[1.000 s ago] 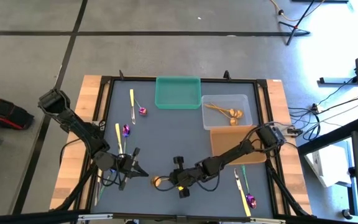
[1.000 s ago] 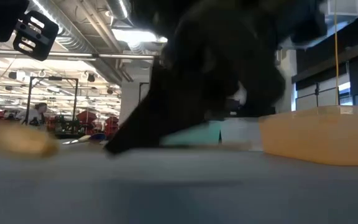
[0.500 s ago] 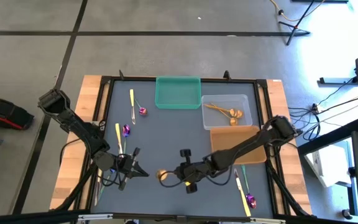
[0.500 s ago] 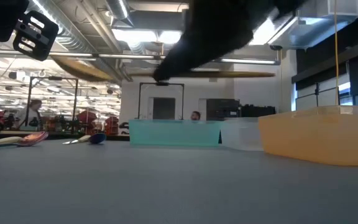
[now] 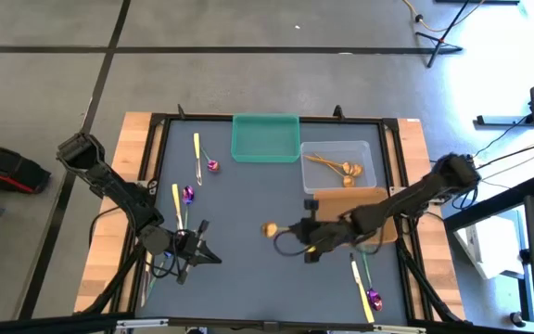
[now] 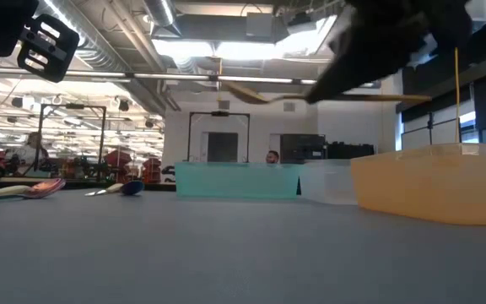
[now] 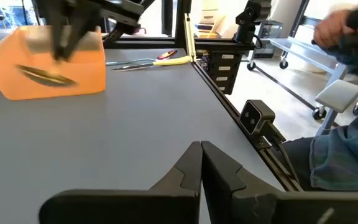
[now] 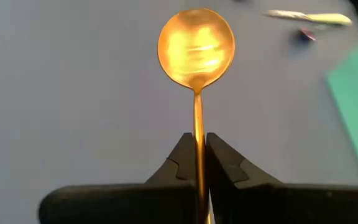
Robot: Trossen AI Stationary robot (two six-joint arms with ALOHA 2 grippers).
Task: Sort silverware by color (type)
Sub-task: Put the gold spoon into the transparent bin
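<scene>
Your right gripper point(image 8: 197, 163) pinches a gold spoon point(image 8: 196, 48) aloft mid-table; left gripper point(image 7: 201, 163) waits closed, empty, near the left edge. Gold spoons fill the clear tray point(image 5: 367, 148); purple spoons, knives remain.

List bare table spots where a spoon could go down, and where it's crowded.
Free: the mat's middle, between the green tray and the near edge. Crowded: the left side, where yellow knives and purple spoons lie near the left gripper; also the right near corner, by another purple spoon.
</scene>
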